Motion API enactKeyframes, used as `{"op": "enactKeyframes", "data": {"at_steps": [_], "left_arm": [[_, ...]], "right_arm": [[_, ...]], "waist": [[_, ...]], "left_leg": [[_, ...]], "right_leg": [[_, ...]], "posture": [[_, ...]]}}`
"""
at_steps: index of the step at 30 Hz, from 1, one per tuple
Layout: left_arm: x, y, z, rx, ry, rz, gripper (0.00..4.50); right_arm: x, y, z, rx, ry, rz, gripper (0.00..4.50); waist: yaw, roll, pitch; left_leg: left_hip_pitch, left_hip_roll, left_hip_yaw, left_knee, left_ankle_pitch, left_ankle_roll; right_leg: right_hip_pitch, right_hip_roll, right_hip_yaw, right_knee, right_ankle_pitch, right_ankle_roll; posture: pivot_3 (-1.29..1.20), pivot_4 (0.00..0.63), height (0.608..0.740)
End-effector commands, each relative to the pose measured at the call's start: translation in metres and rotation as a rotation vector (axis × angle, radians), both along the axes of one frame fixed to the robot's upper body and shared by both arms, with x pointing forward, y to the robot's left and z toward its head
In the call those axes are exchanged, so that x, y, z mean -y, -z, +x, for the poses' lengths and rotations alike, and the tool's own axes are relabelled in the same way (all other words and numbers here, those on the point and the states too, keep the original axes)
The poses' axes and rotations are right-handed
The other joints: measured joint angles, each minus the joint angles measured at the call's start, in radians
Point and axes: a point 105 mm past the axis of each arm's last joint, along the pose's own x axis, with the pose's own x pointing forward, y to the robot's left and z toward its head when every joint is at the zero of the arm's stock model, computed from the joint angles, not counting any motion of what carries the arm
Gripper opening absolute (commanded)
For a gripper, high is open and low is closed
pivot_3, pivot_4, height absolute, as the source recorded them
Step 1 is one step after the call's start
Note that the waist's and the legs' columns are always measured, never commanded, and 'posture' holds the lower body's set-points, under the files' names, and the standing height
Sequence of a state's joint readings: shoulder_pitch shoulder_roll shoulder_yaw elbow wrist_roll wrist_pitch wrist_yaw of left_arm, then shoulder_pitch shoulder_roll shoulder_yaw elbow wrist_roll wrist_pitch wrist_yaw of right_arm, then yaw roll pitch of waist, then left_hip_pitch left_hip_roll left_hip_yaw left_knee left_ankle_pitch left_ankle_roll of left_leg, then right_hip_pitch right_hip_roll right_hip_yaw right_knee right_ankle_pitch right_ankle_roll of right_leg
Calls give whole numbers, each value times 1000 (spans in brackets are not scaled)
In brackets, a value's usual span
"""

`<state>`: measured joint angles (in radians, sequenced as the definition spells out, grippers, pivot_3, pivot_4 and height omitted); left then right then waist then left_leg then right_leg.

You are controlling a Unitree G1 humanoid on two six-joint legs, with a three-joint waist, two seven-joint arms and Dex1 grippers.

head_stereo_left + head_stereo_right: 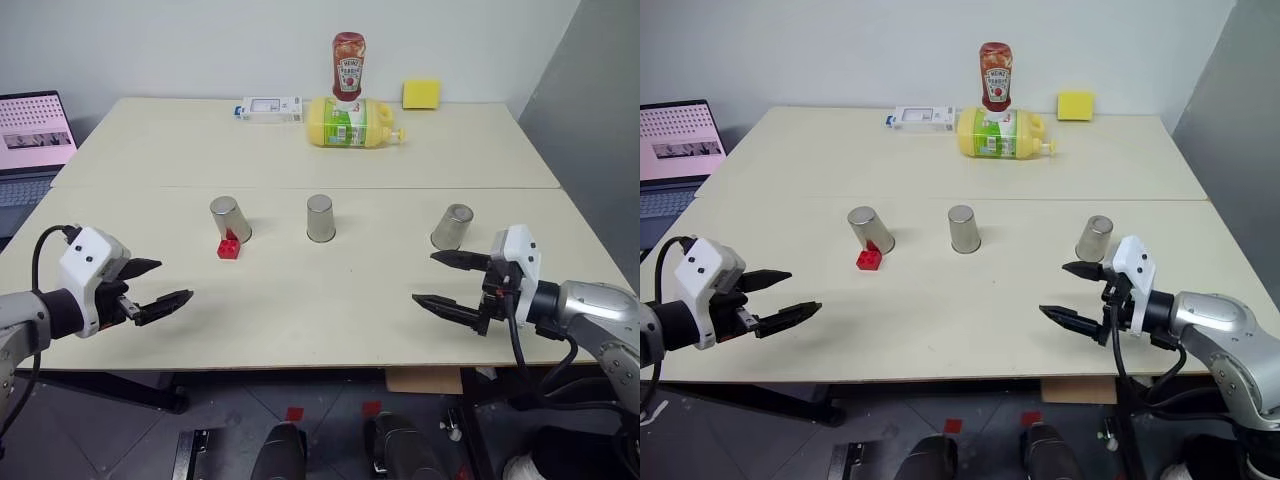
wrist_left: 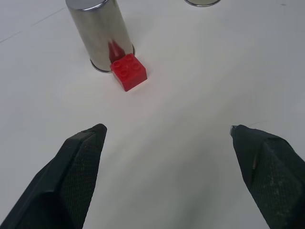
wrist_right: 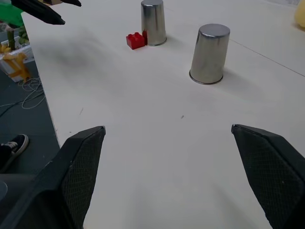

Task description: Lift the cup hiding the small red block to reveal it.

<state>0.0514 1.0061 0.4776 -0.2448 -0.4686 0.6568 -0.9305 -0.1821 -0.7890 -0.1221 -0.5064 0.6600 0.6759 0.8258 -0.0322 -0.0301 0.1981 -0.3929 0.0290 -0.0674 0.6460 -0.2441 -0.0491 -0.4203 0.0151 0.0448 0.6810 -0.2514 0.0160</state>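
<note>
Three shiny silver cups stand upside down in a row on the cream table (image 1: 300, 310): a left cup (image 1: 230, 219), a middle cup (image 1: 320, 218) and a right cup (image 1: 452, 227). The small red block (image 1: 229, 247) lies uncovered on the table, right against the near side of the left cup (image 2: 100, 36); the block (image 2: 128, 71) has studs on top. My left gripper (image 1: 172, 281) hovers open over the table's near left edge, short of the block. Near the front right my right gripper (image 1: 424, 278) is also open, with nothing between its fingers, close to the right cup.
At the far side stand a red ketchup bottle (image 1: 348, 66), a yellow-green bottle lying on its side (image 1: 350, 123), a white box (image 1: 270, 109) and a yellow sponge (image 1: 421, 94). A laptop (image 1: 30, 140) sits off the table's left. A seam crosses the table behind the cups.
</note>
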Motion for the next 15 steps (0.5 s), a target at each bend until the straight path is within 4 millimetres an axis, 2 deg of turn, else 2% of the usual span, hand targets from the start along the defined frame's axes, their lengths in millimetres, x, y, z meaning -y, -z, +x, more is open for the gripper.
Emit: {"op": "enactKeyframes", "data": {"at_steps": [1,15], "left_arm": [[3,-14,-1,45,13,16,4434],[6,-13,-2,40,33,22,4434]], "right_arm": [[-2,-15,-1,53,-24,23,4500],[-5,-15,-5,52,-66,16,4500]], "waist": [[0,0,0],[0,0,0]], "left_leg": [[0,0,0,0,0,0],[0,0,0,0,0,0]], "right_leg": [[0,0,0,0,0,0],[0,0,0,0,0,0]], "posture": [[0,150,740],[0,150,740]]}}
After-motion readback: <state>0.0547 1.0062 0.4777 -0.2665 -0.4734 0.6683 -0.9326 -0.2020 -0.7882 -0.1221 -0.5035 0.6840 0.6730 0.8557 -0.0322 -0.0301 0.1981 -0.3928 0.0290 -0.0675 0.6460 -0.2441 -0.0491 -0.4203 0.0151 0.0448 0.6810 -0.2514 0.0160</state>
